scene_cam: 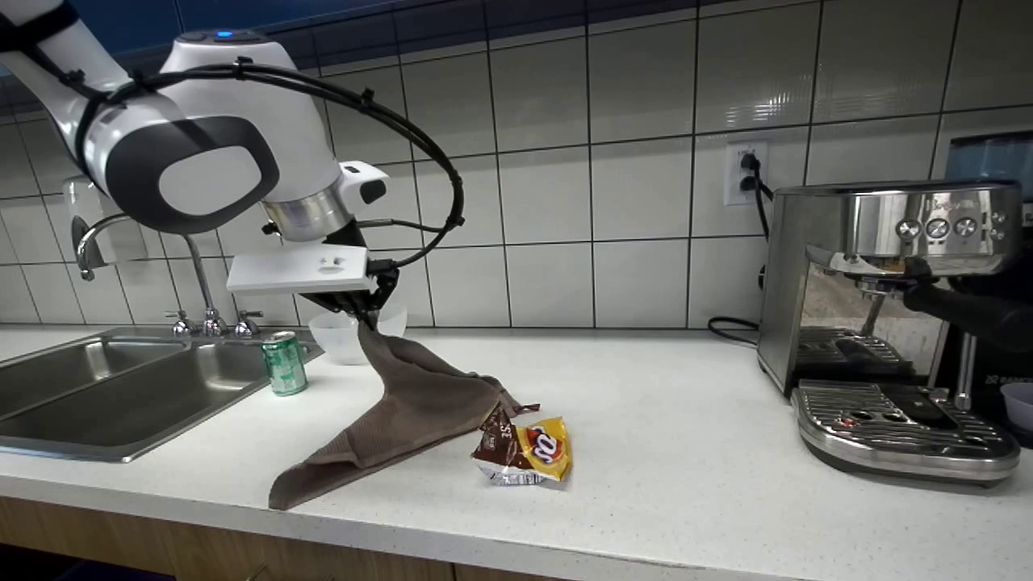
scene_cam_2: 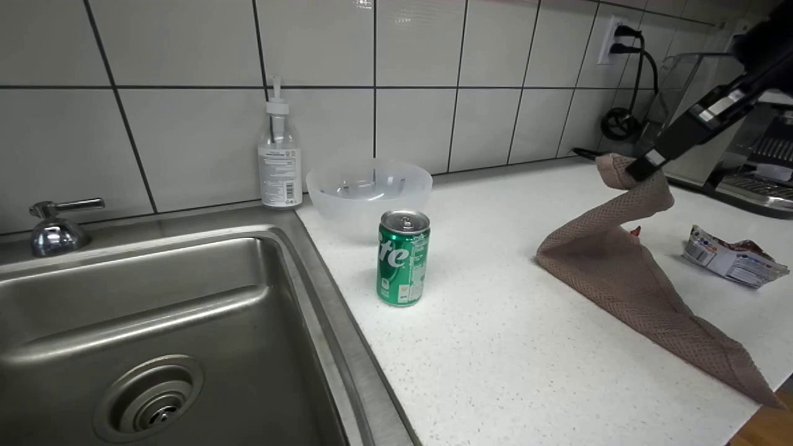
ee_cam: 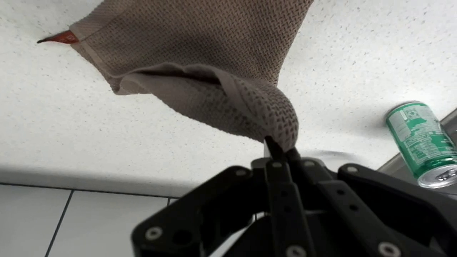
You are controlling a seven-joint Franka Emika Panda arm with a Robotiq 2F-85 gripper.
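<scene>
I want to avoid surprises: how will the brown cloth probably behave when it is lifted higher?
The brown cloth is likely floppy: it droops in folds from the claw. It is probably light, as its woven fabric looks thin. It may drag, since part of it lies on the counter.

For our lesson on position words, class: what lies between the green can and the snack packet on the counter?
In both exterior views, the brown cloth lies between them, part of it held up in the end effector.

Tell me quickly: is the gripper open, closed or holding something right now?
Gripper: closed, holding the cloth by a raised part.
</scene>
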